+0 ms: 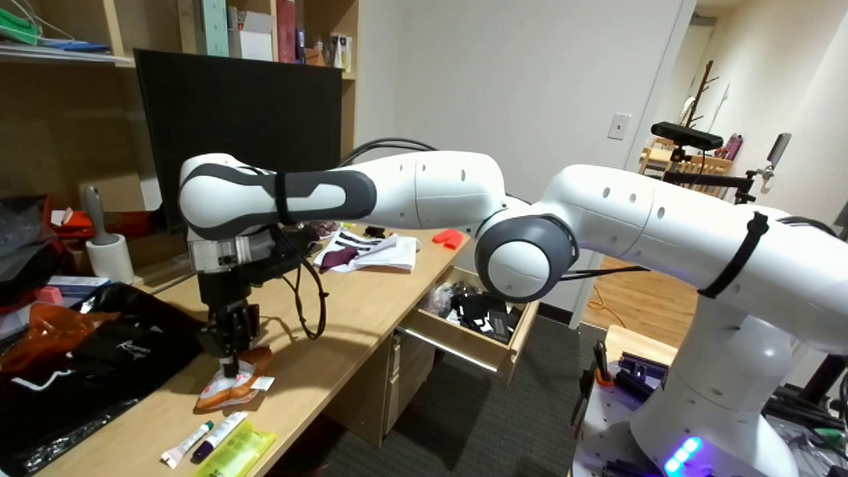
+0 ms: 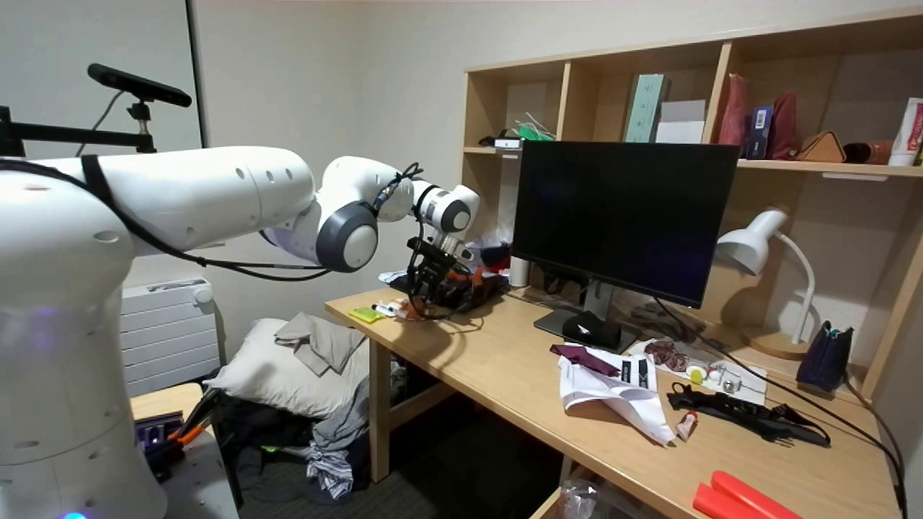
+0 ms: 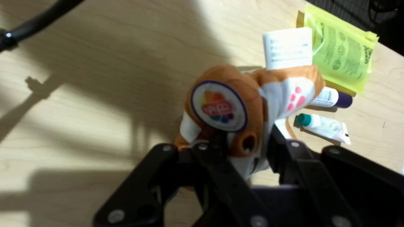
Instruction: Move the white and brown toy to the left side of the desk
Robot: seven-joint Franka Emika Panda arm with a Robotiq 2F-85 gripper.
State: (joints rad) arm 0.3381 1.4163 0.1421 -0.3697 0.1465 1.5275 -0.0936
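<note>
The white and brown toy (image 1: 225, 394) sits on the light-wood desk (image 1: 344, 311) near its end, beside a black bag. It has brown patches, a paw print, a round badge and a white label. It also shows in the wrist view (image 3: 252, 85), and partly, behind cables, in an exterior view (image 2: 413, 310). My gripper (image 1: 230, 366) points down onto the toy. In the wrist view, the fingers (image 3: 247, 143) are on both sides of a narrow part of the toy and look pressed against it. The toy's underside rests on the desk.
A yellow pouch (image 1: 237, 454), a purple-capped tube (image 1: 218, 437) and a green-capped tube (image 1: 187, 445) lie close to the toy. A black plastic bag (image 1: 132, 351) lies behind it. A monitor (image 2: 624, 220), papers (image 2: 613, 389) and an open drawer (image 1: 474, 324) are farther along.
</note>
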